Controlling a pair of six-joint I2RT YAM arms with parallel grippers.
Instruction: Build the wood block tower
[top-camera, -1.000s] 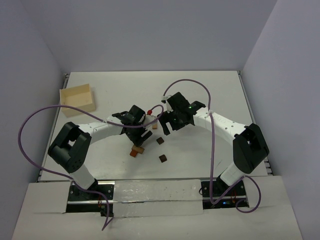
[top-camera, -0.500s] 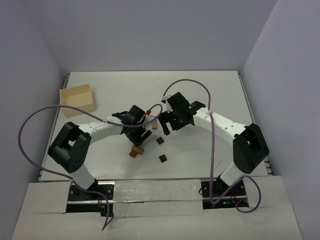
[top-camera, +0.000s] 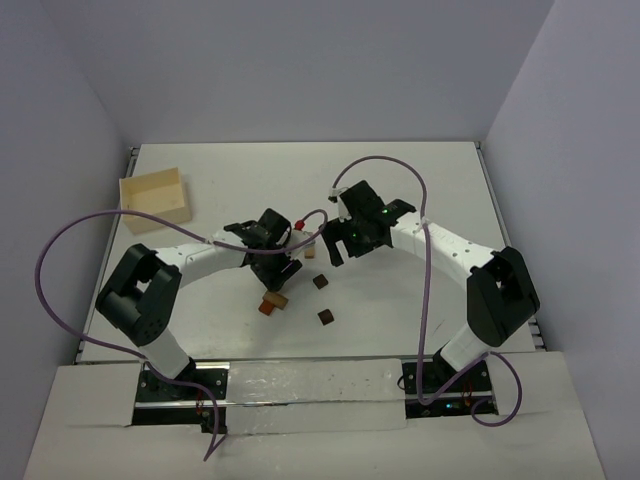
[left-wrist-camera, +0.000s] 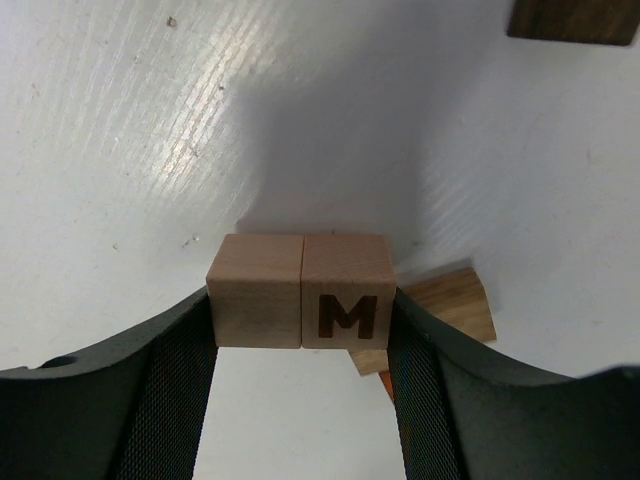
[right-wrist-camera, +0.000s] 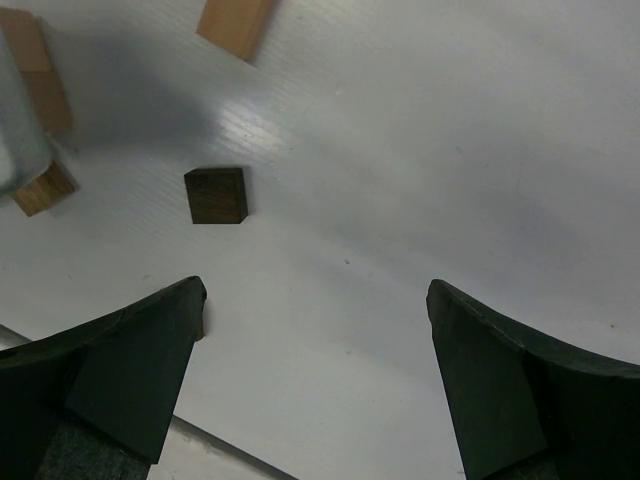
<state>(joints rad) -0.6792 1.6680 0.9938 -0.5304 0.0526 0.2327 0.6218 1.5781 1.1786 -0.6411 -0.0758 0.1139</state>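
Note:
My left gripper (left-wrist-camera: 302, 312) is shut on two tan wood blocks side by side: a plain cube (left-wrist-camera: 255, 290) and a cube marked M (left-wrist-camera: 347, 290). In the top view the left gripper (top-camera: 277, 268) hangs just above a tan block (top-camera: 275, 297) and a reddish block (top-camera: 265, 307). That tan block also shows in the left wrist view (left-wrist-camera: 450, 305). My right gripper (top-camera: 335, 244) is open and empty, also in the right wrist view (right-wrist-camera: 315, 290). A dark cube (right-wrist-camera: 216, 194) lies ahead of it. No standing tower shows.
Two dark cubes (top-camera: 320, 281) (top-camera: 326, 317) and a tan block (top-camera: 310, 252) lie between the arms. A small red plug (top-camera: 298, 223) sits on the left gripper. An open tan box (top-camera: 155, 197) stands at the back left.

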